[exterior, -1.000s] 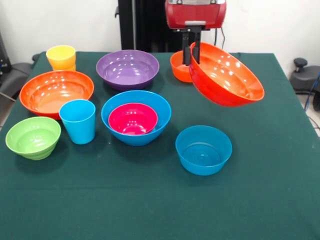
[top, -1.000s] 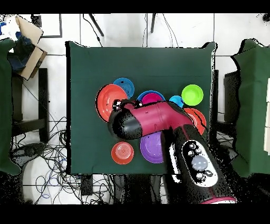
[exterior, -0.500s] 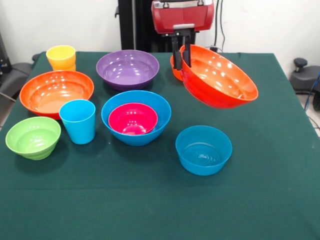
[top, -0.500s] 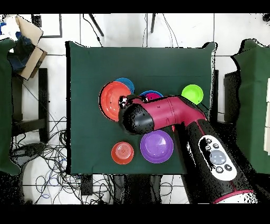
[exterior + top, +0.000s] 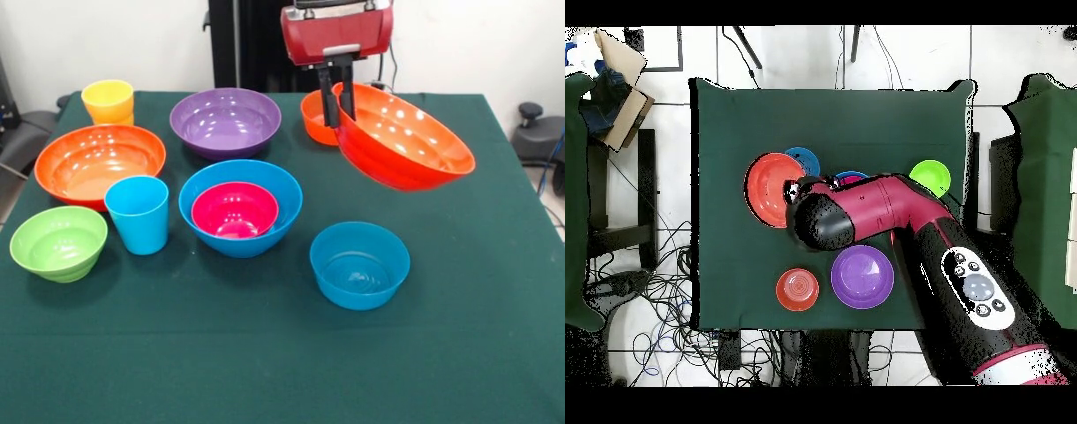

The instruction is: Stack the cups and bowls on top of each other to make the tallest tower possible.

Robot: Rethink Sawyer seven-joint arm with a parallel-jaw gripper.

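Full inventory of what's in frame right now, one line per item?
Large orange bowl: 1, orange, tilted in the air, held by its rim
Second large orange bowl: 1, orange, on the table
Purple bowl: 1, purple, on the table
Small orange bowl: 1, orange, behind the held bowl
Large blue bowl: 1, blue, table centre
Magenta bowl: 1, magenta, nested in the large blue bowl
Medium blue bowl: 1, blue, standing alone
Green bowl: 1, lime
Blue cup: 1, sky blue, upright
Yellow cup: 1, yellow
Table: 1, green cloth
End effector: 1, black, shut on the held bowl's rim
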